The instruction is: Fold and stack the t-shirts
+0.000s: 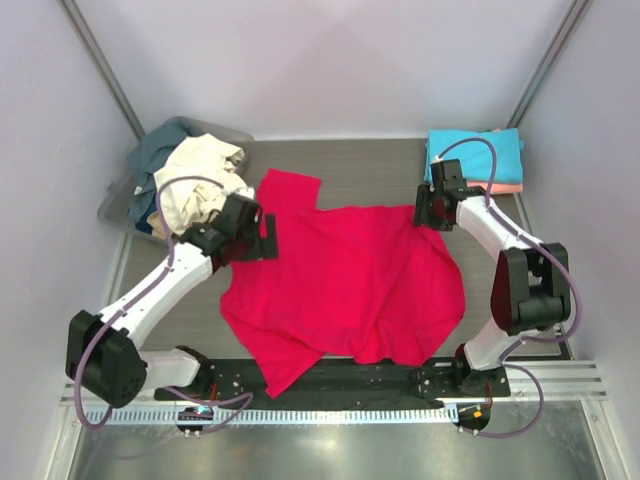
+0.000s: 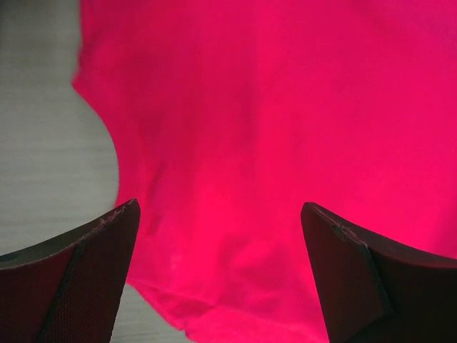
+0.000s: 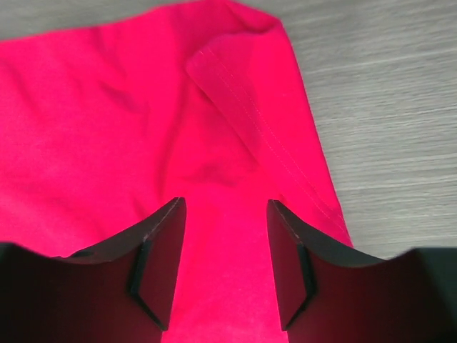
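A crimson red t-shirt (image 1: 340,280) lies spread flat in the middle of the table, one sleeve pointing to the far left. My left gripper (image 1: 268,238) hovers over its left shoulder edge with the jaws wide apart; the left wrist view shows red cloth (image 2: 271,128) beneath my left gripper (image 2: 221,214). My right gripper (image 1: 432,212) is over the shirt's far right hem corner. In the right wrist view my right gripper (image 3: 225,207) stands partly open, with cloth under the gap and nothing pinched. A folded turquoise t-shirt (image 1: 475,155) rests on a salmon pink one (image 1: 508,187) at the back right.
A grey plastic tub (image 1: 118,207) stands at the back left, holding a crumpled cream t-shirt (image 1: 205,175) and a slate blue one (image 1: 158,152). The arm bases sit on a black rail (image 1: 340,380) at the near edge. White walls close in both sides.
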`<state>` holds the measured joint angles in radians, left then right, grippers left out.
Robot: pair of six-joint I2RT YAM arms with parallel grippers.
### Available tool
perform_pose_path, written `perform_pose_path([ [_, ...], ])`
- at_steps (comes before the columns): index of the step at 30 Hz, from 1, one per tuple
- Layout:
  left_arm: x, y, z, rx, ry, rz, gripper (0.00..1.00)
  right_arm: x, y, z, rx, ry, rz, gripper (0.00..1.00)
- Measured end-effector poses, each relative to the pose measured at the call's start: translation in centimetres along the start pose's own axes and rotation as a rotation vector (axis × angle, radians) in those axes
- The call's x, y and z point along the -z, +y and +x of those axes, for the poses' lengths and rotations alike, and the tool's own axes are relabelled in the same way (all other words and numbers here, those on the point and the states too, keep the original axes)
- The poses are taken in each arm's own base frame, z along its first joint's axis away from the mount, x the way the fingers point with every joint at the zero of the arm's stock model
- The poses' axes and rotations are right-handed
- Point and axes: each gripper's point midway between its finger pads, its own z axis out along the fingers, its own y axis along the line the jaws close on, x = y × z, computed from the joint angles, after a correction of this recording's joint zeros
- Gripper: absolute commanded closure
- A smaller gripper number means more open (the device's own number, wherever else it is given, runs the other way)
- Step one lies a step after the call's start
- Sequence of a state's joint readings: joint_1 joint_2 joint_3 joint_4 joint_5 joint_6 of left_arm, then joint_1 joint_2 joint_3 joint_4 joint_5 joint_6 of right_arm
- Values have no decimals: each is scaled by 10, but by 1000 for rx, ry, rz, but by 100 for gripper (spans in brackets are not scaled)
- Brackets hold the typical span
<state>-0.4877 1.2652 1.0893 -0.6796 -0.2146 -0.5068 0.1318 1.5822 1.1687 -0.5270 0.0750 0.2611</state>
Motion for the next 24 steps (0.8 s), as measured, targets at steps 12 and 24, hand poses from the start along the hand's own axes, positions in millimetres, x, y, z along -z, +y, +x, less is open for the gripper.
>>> perform_pose_path([
  [12,9,5,46,36,84,46,7,-84,17,-7,69,90,44,49],
  [24,32,28,33,-24,-16,-17,7,-109,12,-20,117,80,110,74],
])
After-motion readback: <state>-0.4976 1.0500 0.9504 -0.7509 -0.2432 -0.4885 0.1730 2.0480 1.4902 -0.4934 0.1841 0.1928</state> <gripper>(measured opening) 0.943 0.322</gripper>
